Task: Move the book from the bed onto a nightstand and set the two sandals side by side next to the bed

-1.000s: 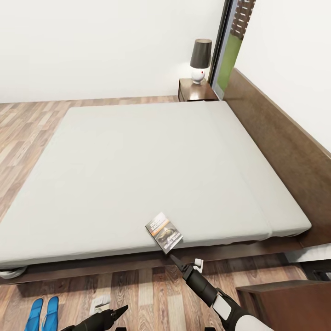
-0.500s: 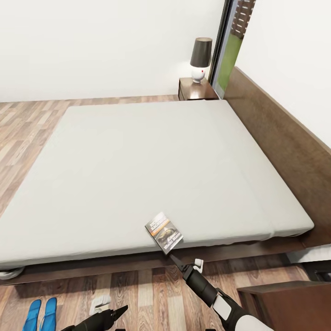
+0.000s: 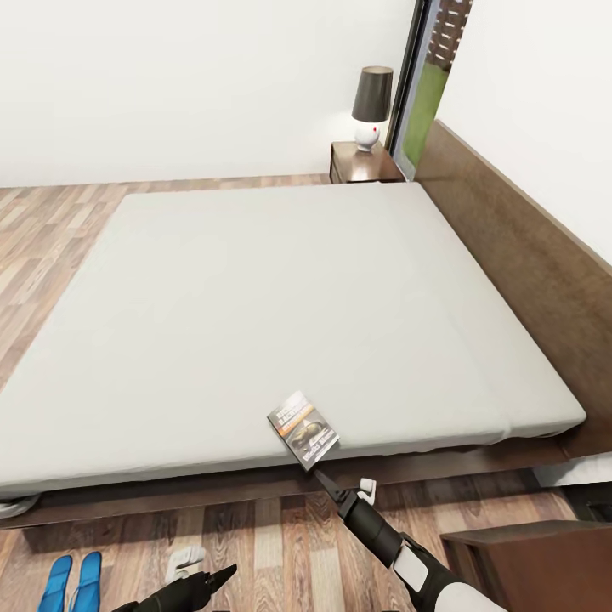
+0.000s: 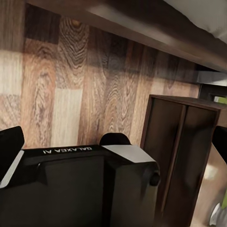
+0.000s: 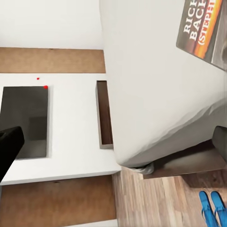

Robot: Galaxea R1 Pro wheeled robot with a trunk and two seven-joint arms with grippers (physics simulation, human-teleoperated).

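Change since a second ago: the whole head view has shifted slightly, so the camera has moved; the book and both arms keep their places relative to the bed.

Book (image 3: 303, 429): lies flat on the grey mattress at the near edge of the bed (image 3: 280, 314), one corner reaching the edge, cover up. In the right wrist view the white lettering and orange stripe show on the book (image 5: 204, 29).

Right claw (image 3: 323, 481): dark, pointing at the book's overhanging corner from just below the mattress edge. Fingers appear spread in the right wrist view, one dark tip at each side of that picture, though little of them shows; nothing between them.

Left claw (image 3: 223, 576): low over the plank floor (image 3: 280, 544), near the bed frame; fingers look spread wide open, holding nothing.

Sandals (image 3: 70, 580): two blue soles, side by side on the floor beside the bed.

Nightstand (image 3: 364, 163): far side of the bed, against the headboard, carrying a lamp (image 3: 371, 108) with a dark shade.
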